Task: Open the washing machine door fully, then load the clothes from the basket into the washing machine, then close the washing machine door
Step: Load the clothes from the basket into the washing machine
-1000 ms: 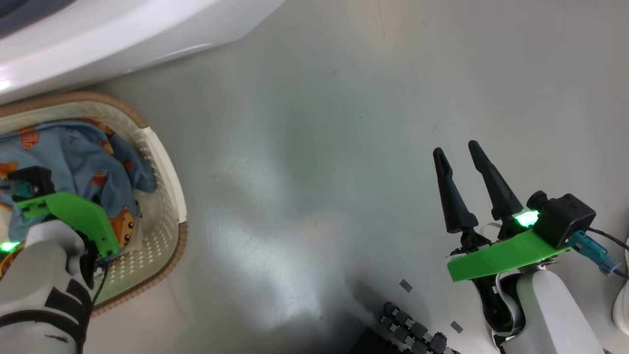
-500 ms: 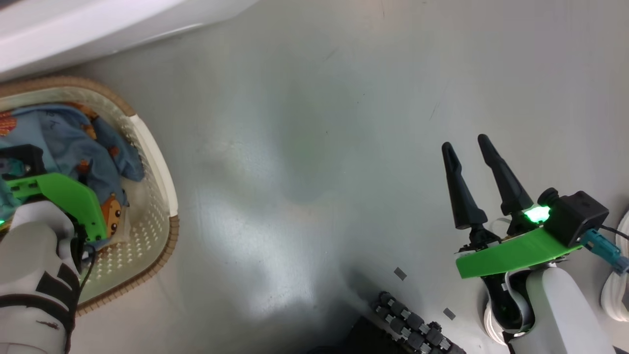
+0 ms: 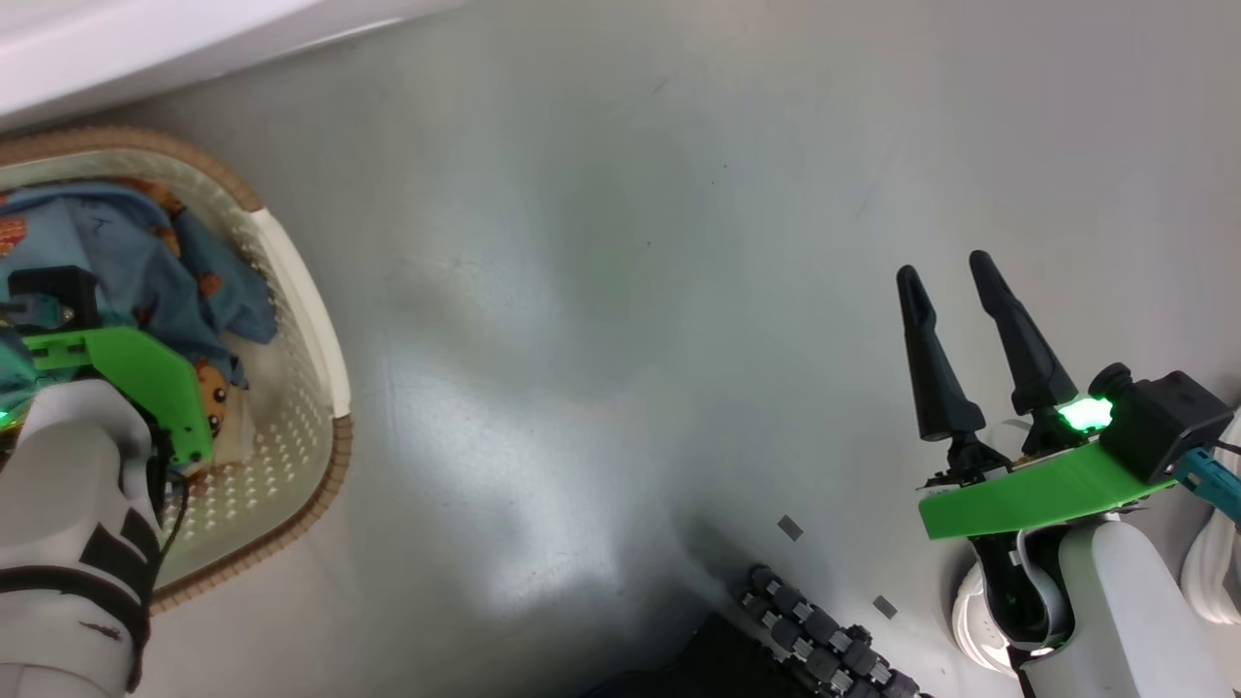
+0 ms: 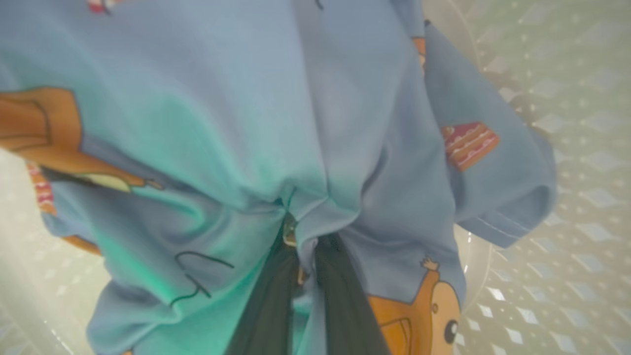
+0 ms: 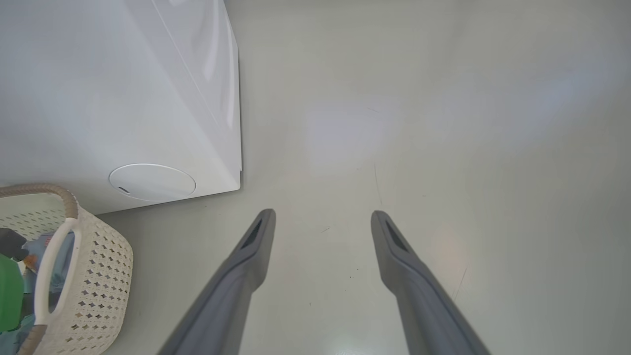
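The cream perforated basket (image 3: 312, 325) stands on the floor beside the white washing machine (image 3: 145, 48). It holds the light blue clothes (image 3: 126, 252) printed with orange figures. My left arm reaches down into it, its fingers hidden under the green wrist mount (image 3: 145, 373). In the left wrist view my left gripper (image 4: 300, 241) is shut on a pinched fold of the clothes (image 4: 246, 98). My right gripper (image 3: 942, 265) hangs open over bare floor, well right of the basket (image 5: 98, 276); its fingers (image 5: 246, 261) point past the machine's corner (image 5: 123, 88). The washing machine door is out of view.
Grey floor (image 3: 601, 291) stretches between the basket and my right arm. A black ribbed part of my base (image 3: 814, 640) shows at the bottom, with small grey marks (image 3: 790, 527) beside it. A white cable (image 3: 1217, 572) lies at the right edge.
The head camera has shifted, sliding basket and machine left and up in the picture. My left gripper has closed on the clothes. The right gripper stays open.
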Available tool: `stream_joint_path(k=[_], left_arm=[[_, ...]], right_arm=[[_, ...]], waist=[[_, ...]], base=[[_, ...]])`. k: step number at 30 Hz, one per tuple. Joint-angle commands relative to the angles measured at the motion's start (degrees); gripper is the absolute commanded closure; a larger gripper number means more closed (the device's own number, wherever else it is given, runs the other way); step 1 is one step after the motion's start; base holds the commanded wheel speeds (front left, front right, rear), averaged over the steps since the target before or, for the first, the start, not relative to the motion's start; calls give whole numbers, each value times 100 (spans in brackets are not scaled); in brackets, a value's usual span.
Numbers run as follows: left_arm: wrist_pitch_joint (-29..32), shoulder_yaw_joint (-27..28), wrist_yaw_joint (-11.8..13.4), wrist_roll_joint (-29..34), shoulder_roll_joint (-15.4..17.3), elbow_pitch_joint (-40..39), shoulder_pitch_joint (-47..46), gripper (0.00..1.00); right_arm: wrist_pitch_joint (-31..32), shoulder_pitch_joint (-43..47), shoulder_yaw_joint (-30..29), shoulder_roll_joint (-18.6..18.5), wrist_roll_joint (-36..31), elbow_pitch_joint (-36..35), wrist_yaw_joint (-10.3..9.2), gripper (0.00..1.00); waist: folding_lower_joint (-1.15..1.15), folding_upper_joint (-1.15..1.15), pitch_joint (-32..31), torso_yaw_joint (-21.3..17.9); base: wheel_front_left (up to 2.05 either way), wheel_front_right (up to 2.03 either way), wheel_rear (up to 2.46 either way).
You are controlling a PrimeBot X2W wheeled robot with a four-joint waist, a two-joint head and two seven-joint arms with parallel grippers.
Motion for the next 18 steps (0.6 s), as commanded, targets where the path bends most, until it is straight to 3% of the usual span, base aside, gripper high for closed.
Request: stream_joint_path(k=[1, 10, 18], left_arm=[[-131, 118, 53, -46, 85, -20, 141, 100], [-1011, 279, 20, -325, -276, -20, 469, 100], [-1369, 439, -67, -554, -641, -246, 1030, 100]], right_arm=[[-67, 175, 34, -103, 140, -102, 56, 0], [-67, 217, -139, -142, 99, -57, 56, 0], [-67, 338, -239, -221, -12, -62, 56, 0]], waist=[[0, 0, -60, 64], [0, 0, -616, 567], [0, 0, -1414, 1083]], base=[[0, 0, 0], [0, 0, 0], [0, 0, 0]])
